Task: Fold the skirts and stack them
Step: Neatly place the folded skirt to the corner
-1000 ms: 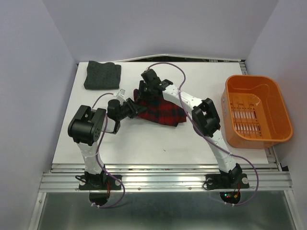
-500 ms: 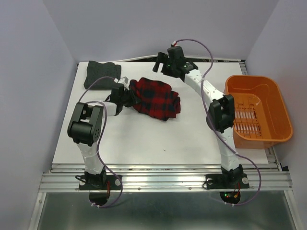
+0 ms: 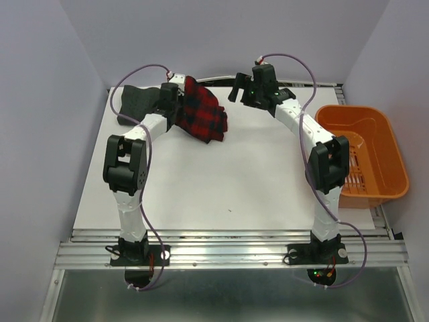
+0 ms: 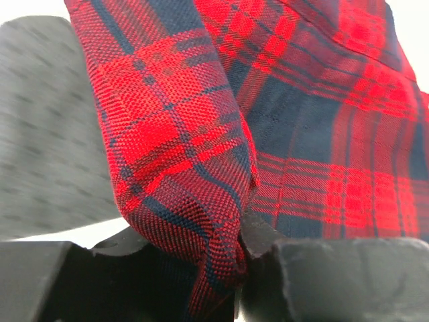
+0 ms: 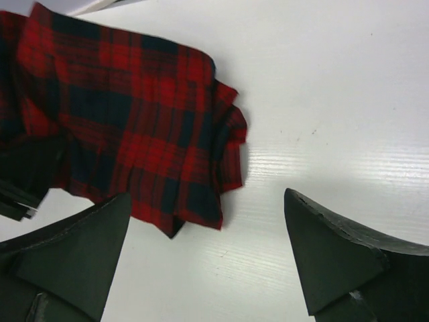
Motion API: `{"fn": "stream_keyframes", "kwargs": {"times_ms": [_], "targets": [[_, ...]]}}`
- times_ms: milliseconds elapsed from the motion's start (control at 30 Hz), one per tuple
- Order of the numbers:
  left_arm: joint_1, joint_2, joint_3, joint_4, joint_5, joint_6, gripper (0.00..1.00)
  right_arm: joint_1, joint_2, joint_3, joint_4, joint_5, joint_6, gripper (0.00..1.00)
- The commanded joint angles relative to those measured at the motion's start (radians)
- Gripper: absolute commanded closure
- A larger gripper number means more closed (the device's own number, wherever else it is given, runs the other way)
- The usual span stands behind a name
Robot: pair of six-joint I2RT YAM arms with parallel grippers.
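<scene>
Two skirts, both up near eleven o'clock on the white table [image 3: 234, 174]. At the far-left corner, folded flat, the grey dotted skirt [image 3: 137, 104]. Just to its three o'clock side, the red-and-black plaid skirt [image 3: 201, 114], crumpled, overlapping the grey one's right edge as seen from above; touching or not, cannot tell. Partly closed on a bunched fold of that plaid cloth, the left gripper [image 4: 241, 268], cloth pinched between its fingers. Up at twelve o'clock, the right gripper [image 3: 236, 88], spread wide, gripping nothing, only tabletop between its fingers and the plaid hem off toward nine o'clock. Over at three o'clock, well apart from both skirts, an orange basket [image 3: 352, 108].
</scene>
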Motion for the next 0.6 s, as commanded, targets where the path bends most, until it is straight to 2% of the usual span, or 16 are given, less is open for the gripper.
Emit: {"fn": "stream_keyframes", "kwargs": {"times_ms": [0,367,567], "targets": [[0.006,-0.016,0.125,0.018,-0.156,0.155,1.0,0.004,-0.03,-0.02,0.041,-0.014,-0.016,0.0],[0.024,-0.018,0.252,0.041,-0.243,0.304,1.0,-0.005,-0.035,-0.049,0.047,-0.034,-0.004,0.0],[0.047,-0.021,0.281,0.038,-0.257,0.322,1.0,-0.005,-0.033,-0.049,0.047,-0.034,-0.005,0.0]]}}
